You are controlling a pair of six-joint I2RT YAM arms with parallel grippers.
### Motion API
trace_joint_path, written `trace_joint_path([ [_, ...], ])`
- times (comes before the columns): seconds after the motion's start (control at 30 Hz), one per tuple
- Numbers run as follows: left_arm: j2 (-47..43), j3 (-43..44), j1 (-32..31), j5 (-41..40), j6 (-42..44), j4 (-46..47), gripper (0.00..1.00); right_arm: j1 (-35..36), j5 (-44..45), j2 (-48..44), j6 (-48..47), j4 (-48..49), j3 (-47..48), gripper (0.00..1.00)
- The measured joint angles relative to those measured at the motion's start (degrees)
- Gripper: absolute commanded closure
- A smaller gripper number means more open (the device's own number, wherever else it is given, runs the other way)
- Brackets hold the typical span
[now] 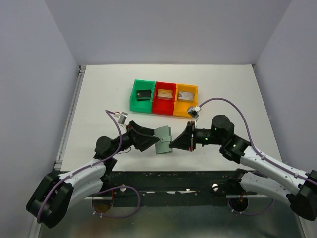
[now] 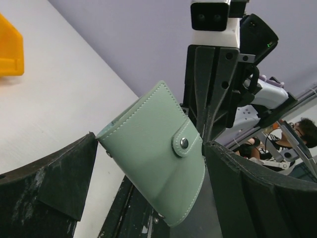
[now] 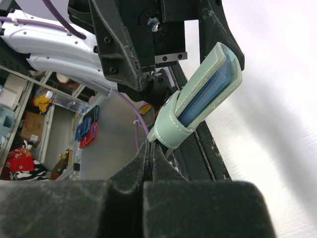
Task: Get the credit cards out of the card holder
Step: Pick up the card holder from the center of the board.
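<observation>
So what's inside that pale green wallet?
The wallet is snapped shut. Only blue inner layers show at its open edge, in the right wrist view. Whatever sits between them is covered.

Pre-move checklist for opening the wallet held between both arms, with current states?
1. Left gripper clamping pale grey-green folding card holder: not ok, open.
2. Holder lifted off white table: ok.
3. Snap strap unfastened: not ok, buttoned.
4. Right gripper pinching strap: fingertips shut at its edge, hold cannot tell.
5. Cards inside holder: cannot tell, only blue inner edges show.
</observation>
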Motion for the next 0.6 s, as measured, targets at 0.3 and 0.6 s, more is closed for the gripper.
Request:
trace_joint_path([
  [0.3, 5.51, -0.02, 0.28, 2.99, -4.92, 10.43, 0.08, 0.00, -1.25, 0.24, 0.46, 1.62, -0.63, 1.00],
  [0.6, 8.52, -0.02, 0.35, 3.63, -7.65, 11.74, 0.29, 0.00, -1.29, 0.33, 0.35, 1.70, -0.96, 1.00],
])
